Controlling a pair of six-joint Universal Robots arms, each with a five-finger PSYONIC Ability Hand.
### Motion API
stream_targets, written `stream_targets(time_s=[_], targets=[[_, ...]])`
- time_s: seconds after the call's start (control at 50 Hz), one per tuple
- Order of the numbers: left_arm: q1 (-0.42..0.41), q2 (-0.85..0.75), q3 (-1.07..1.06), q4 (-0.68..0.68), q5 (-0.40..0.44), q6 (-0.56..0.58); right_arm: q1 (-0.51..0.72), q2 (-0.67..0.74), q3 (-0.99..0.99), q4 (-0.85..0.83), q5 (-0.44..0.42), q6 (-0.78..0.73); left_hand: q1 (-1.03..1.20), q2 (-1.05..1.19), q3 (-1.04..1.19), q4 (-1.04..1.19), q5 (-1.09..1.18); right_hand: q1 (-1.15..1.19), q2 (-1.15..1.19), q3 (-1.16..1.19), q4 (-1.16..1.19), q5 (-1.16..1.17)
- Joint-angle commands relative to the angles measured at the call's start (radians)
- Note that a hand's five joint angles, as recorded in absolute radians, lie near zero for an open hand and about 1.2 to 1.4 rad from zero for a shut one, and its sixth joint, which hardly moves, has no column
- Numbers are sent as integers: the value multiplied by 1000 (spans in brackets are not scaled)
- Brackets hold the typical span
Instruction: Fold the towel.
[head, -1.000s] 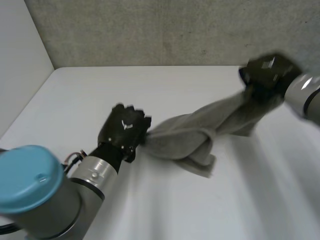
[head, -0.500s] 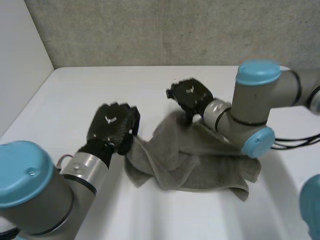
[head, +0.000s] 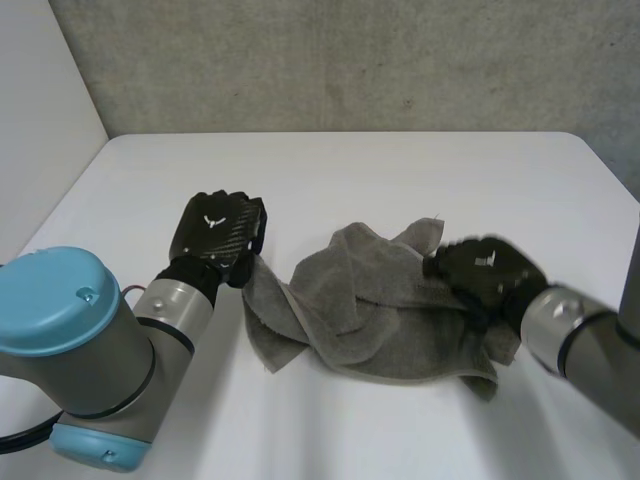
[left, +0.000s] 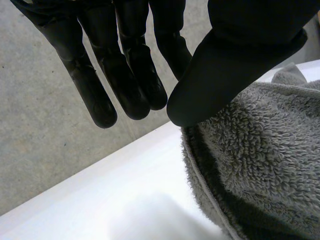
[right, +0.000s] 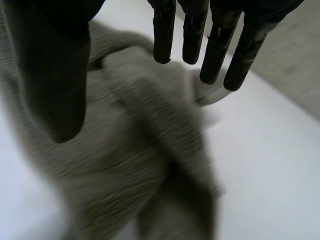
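White table (head: 350, 170) is seen before a grey concrete wall (head: 350, 60), and the grey towel (head: 350, 310) is left crumpled in a loose heap between the two hands. The left hand (head: 218, 232) is held at the heap's edge. Its fingers (left: 132, 85) are kept straight and apart from the thumb, whose tip is placed just over the hem, with nothing pinched. The right hand (head: 482, 272) is set over the opposite side, fingers (right: 192, 35) straight and wide, with cloth under the palm. Contact seems likely but cannot be confirmed.
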Motion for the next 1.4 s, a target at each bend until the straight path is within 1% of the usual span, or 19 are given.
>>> stream_targets(time_s=[0.02,0.12,0.28,0.5,0.56,0.62,0.64,0.66,0.7,0.78,0.82,0.86,1.0,1.04,1.08,1.1,1.14,1.26,1.4], targets=[[0,-25,3,3,0,0,-32,-27,174,-11,-146,-17,232,180,181,178,203,140,143,132,138,121],[0,-31,2,6,0,-2,-52,-24,240,-69,-171,-48,232,180,181,178,203,176,178,168,174,157],[0,-31,0,7,0,-2,-95,8,294,-200,-166,-70,232,180,181,178,203,76,79,68,74,57],[1,-34,0,14,2,-2,-101,83,305,-347,-146,-126,232,180,181,178,203,120,122,112,118,101],[1,-43,0,15,3,-2,-99,111,297,-366,-128,-126,232,180,181,178,203,208,211,200,206,189],[3,-57,2,14,5,-2,-99,131,285,-384,-108,-129,232,180,181,178,203,381,384,373,379,362],[3,-63,2,12,5,-2,-99,135,273,-390,-96,-137,232,180,181,178,203,553,555,545,551,534],[3,-63,2,12,5,-2,-99,135,272,-390,-96,-137,232,180,181,178,203,554,557,546,552,535],[3,-68,3,12,5,-2,-101,128,240,-387,-59,-163,232,180,181,178,203,1000,1003,992,998,981],[1,-68,2,12,5,-2,-109,69,213,-386,-39,-157,232,180,181,178,203,1003,1005,994,1000,983],[1,-68,0,12,6,-2,-142,-71,214,-384,-37,-146,232,180,181,178,203,1003,1005,994,1000,983],[0,-68,-6,14,8,-4,-161,-119,216,-383,-44,-131,232,180,181,178,203,1003,1005,994,1000,983],[-4,-103,-8,17,11,-4,-198,-121,216,-369,-102,7,232,180,181,178,203,1003,1005,994,1000,983],[-5,-117,-6,17,12,-4,-246,-115,235,-360,-135,30,183,130,132,129,154,1003,1005,994,1000,983],[-8,-140,0,14,15,-2,-263,-107,240,-355,-149,25,-276,-328,-327,-330,-305,1003,1005,994,1000,983],[-8,-140,0,14,15,-2,-264,-107,240,-355,-149,25,-278,-331,-329,-332,-307,1003,1005,994,1000,983],[-10,-160,0,7,15,1,-279,-86,239,-347,-163,7,-501,-553,-552,-555,-530,1003,1005,994,1000,983],[-11,-186,-2,6,15,26,-288,-75,228,-341,-163,-4,-560,-612,-611,-614,-589,1003,1005,994,1000,983],[-10,-229,3,15,12,142,-352,-79,220,-340,-160,5,-610,-662,-661,-664,-639,1003,1005,994,1000,983]])
